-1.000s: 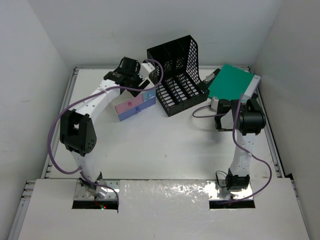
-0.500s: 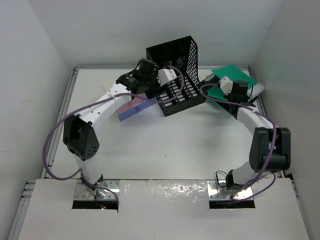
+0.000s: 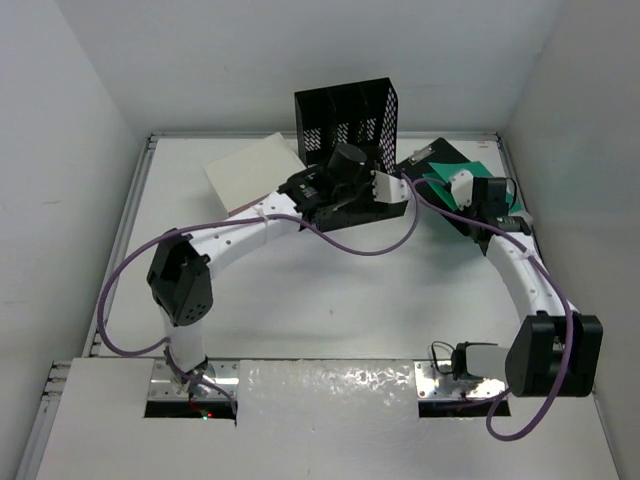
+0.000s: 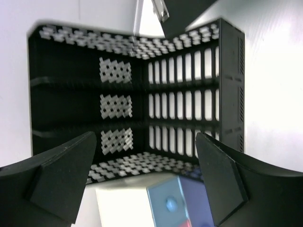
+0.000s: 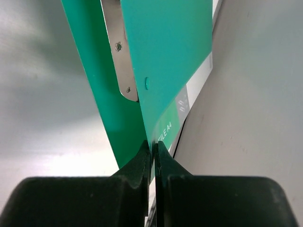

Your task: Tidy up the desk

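The desk point(image 3: 330, 290) is the big white tabletop. The black mesh file rack point(image 3: 345, 118) stands at the back centre; it also fills the left wrist view point(image 4: 142, 90). My left gripper point(image 3: 345, 185) is just in front of the rack, open and empty point(image 4: 146, 138). A corner of the cream-topped drawer box point(image 4: 165, 203) shows low between its fingers. My right gripper point(image 3: 455, 190) is shut on the edge of a green folder point(image 3: 472, 170), which it holds tilted at the back right. The wrist view shows both fingers pinching the folder's cover point(image 5: 170, 56).
The cream-topped drawer box point(image 3: 255, 170) sits at the back left, beside the rack. White walls close in the desk on the left, back and right. The left arm's purple cable point(image 3: 360, 245) hangs across the middle.
My left arm swung right, from the drawer box to the front of the rack. The rack has turned slightly. My right gripper rose with the green folder and tilted it up.
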Robot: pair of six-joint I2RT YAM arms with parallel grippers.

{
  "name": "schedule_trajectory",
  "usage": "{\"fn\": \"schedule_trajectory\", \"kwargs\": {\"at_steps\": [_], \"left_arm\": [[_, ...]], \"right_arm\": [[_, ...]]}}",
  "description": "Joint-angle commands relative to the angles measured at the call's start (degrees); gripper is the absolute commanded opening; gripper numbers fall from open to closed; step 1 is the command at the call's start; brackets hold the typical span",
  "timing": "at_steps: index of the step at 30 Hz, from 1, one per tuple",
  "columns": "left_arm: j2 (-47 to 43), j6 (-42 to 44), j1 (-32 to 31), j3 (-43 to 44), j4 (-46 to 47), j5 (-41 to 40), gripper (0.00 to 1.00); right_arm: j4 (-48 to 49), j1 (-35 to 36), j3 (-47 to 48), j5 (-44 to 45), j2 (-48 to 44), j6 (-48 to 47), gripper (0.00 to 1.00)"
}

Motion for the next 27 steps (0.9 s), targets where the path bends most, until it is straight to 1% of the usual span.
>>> {"fn": "schedule_trajectory", "kwargs": {"at_steps": [1,2,3,5,7,10,11,15,18,19,21,22,26,27], "left_arm": [[1.4,5.24,-2.09,-1.0,9.55,-1.7,0.87],[1.49,5.77,-2.45,-1.18,11.04,-2.66,0.89],[1.66,6.74,-2.71,-1.18,13.49,-2.67,0.94],[1.49,9.1,-3.42,-1.18,15.7,-0.14,0.99],[0.96,11.22,-3.86,-1.79,16.85,4.59,1.0],[0.08,16.48,-3.86,-5.64,23.16,12.24,1.0],[0.34,17.72,-3.86,-5.83,23.44,13.58,1.0],[2.19,18.61,-3.95,-3.82,23.28,16.04,1.0],[2.1,22.12,-3.86,-3.2,20.03,19.03,1.0],[2.62,22.91,-4.03,-1.11,14.8,20.86,1.0],[3.16,23.44,-4.38,0.75,10.11,23.59,1.0],[3.16,25.36,-4.47,2.24,5.13,24.3,1.0],[3.33,26.96,-5.61,6.02,-2.81,25.45,1.0],[3.51,30.53,-5.7,8.38,-9.88,25.71,1.0]], "right_arm": [[-6.31,0.2,3.4,2.71,-3.22,4.97,0.0],[-8.5,0.28,4.37,2.89,-4.27,5.15,0.0],[-9.74,0.28,5.17,1.85,-4.8,5.15,0.0],[-11.5,0.28,6.14,-2.44,-7.08,5.94,0.0],[-12.38,0.28,5.18,-5.01,-8.76,7.16,0.0],[-12.91,0.28,2.72,-10.37,-12.89,7.17,0.0],[-13.35,0.28,2.45,-13.51,-14.9,7.43,0.0],[-16.25,0.46,2.89,-18.64,-18.87,8.14,0.0],[-18.98,0.72,3.59,-22.05,-20.71,8.75,0.0],[-19.42,0.81,3.59,-22.68,-21.15,9.19,0.0],[-19.42,0.81,3.24,-21.99,-22.38,9.63,0.0],[-20.2,0.9,3.42,-21.72,-22.48,9.55,0.0],[-21.88,1.6,5.7,-22.33,-22.12,9.89,0.0],[-21.88,1.6,6.23,-22.07,-22.04,9.98,0.0]]}}
